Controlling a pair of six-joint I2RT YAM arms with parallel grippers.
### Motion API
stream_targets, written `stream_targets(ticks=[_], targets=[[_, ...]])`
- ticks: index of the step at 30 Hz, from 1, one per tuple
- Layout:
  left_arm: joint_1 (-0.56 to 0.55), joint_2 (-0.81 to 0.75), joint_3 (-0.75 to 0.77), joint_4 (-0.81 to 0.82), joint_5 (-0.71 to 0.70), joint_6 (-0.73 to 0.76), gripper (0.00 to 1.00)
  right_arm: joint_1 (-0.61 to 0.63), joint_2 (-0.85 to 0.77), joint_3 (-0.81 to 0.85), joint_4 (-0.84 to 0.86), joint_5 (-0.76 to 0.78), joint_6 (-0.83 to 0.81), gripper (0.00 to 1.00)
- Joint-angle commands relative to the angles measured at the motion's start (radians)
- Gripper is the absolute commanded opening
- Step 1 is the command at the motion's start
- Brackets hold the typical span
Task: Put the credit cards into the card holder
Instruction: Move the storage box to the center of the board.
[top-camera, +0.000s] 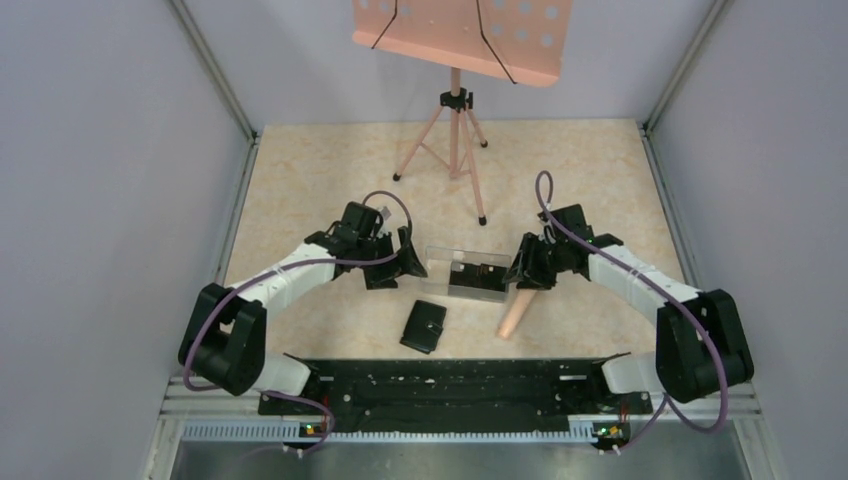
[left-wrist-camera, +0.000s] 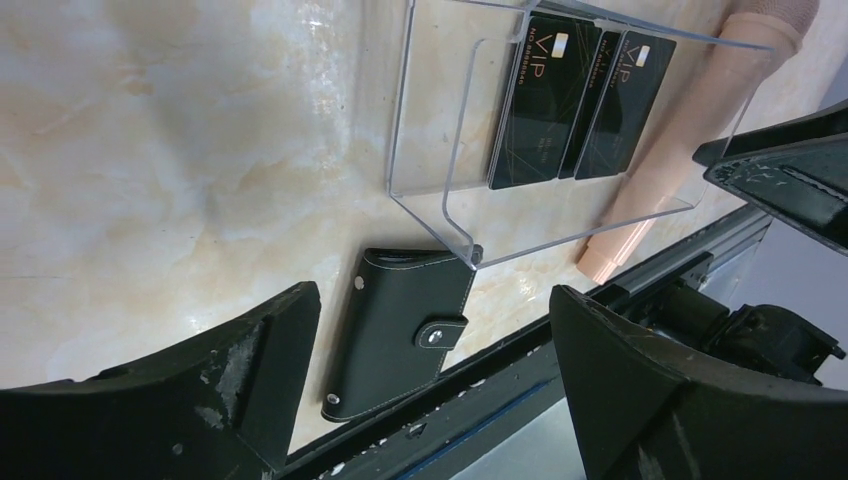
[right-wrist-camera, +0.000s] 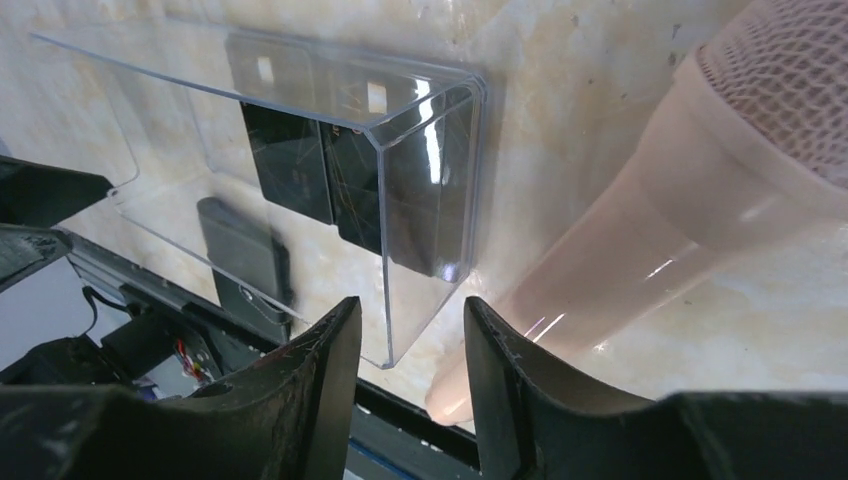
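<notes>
All credit cards (left-wrist-camera: 545, 100) are lying in the clear box (left-wrist-camera: 430, 120), card holder (left-wrist-camera: 395, 330) shut. Left gripper (left-wrist-camera: 430, 300) is gaping wide; right gripper (right-wrist-camera: 410, 310) is straddling the box's wall, jaws narrowly apart.

Both arms are bending inward from their bases, elbows sticking out to the sides and wrists pointing toward each other. The left gripper (top-camera: 407, 260) is hanging low, its jaws standing wide apart. The right gripper (top-camera: 522, 272) is facing it and tilting downward, its two black fingers (right-wrist-camera: 300, 400) sitting close together with only a narrow gap showing between them.
</notes>
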Motion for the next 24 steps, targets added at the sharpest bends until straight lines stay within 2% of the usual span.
stream_targets(ticks=[1,6,8,12,16,24], targets=[[-0.006,0.005,0.035,-0.014,-0.038,0.004,0.90,0.056,0.065,0.080,0.027,0.056,0.006,0.39],[-0.005,0.037,0.049,-0.020,-0.056,-0.001,0.90,0.079,0.160,0.142,0.037,0.065,0.001,0.27],[-0.005,0.065,0.070,-0.023,-0.060,0.000,0.89,0.080,0.181,0.172,0.038,0.081,0.003,0.17],[-0.006,0.143,0.134,-0.023,-0.043,0.001,0.85,0.080,0.214,0.225,0.038,0.103,0.004,0.03],[-0.005,0.217,0.205,-0.029,-0.031,0.005,0.79,0.080,0.257,0.275,0.034,0.100,-0.002,0.00],[-0.006,0.287,0.298,-0.056,-0.052,-0.004,0.79,0.081,0.344,0.415,-0.056,0.140,-0.098,0.01]])
